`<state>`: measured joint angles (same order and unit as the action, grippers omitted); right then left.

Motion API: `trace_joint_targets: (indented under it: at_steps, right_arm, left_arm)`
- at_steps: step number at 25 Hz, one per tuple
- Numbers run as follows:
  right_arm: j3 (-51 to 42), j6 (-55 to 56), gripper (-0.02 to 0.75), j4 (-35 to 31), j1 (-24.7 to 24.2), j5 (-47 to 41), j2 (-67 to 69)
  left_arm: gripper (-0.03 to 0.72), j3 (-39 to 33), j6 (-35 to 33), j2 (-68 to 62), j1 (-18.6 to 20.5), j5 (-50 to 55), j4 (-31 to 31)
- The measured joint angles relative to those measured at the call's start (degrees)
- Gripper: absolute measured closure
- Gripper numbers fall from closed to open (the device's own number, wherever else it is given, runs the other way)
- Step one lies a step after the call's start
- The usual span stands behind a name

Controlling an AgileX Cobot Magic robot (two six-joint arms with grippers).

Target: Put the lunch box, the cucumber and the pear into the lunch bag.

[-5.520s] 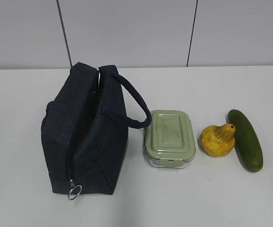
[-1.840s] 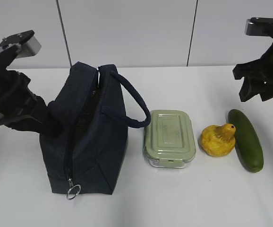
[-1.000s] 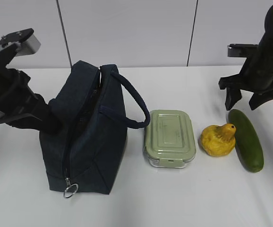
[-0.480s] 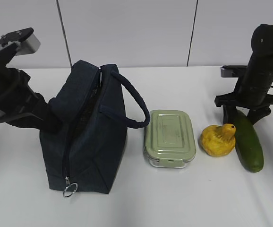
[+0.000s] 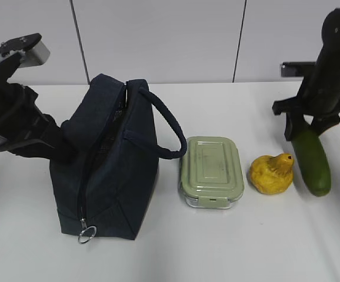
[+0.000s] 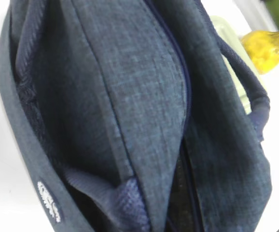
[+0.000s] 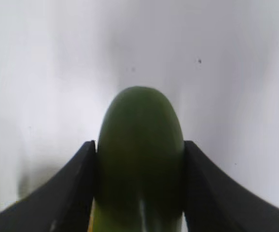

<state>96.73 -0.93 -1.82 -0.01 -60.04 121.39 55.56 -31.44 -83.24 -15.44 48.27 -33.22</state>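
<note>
The right gripper pinches the cucumber by its far end. The smooth skin might slip. The left gripper pinches the bag wall.

Robot test bench or lab setting, plain white tabletop, bare pale grey panelled wall with dark vertical seams at the far side, two black robot arms over a few staged items, no household furnishings.
</note>
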Motion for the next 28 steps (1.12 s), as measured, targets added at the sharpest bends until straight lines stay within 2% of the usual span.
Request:
trace_joint_targets:
  at_steps: [3,6,11,13,15,23,28]
  right_arm:
    - [2.9,-1.7,0.367,-4.5,0.0,-0.2,-5.0]
    - [5.7,-5.5,0.367,-13.5,0.0,-0.3,-9.8]
    - [7.1,-19.0,0.367,-38.3,1.6,-0.3,-15.3]
    - [7.1,-23.1,0.367,-44.4,4.0,1.1,-16.0]
    - [7.1,-24.8,0.367,-46.9,7.5,3.6,-16.0]
    - [7.1,-31.8,0.367,-48.8,23.8,20.2,-15.2]
    - [7.1,-33.1,0.367,-50.2,27.3,22.9,-10.6]
  left_arm:
    - [0.685,0.0,0.0,0.0,0.0,0.0,0.0]
    - [0.685,0.0,0.0,0.0,0.0,-0.1,0.0]
    - [0.685,0.0,0.0,0.0,0.0,-0.2,0.0]
    - [0.685,0.0,0.0,0.0,0.0,-0.3,0.0]
    - [0.685,0.0,0.0,0.0,0.0,-0.3,0.0]
    - [0.685,0.0,0.0,0.0,0.0,-0.4,0.0]
    - [0.685,0.0,0.0,0.0,0.0,-0.4,0.0]
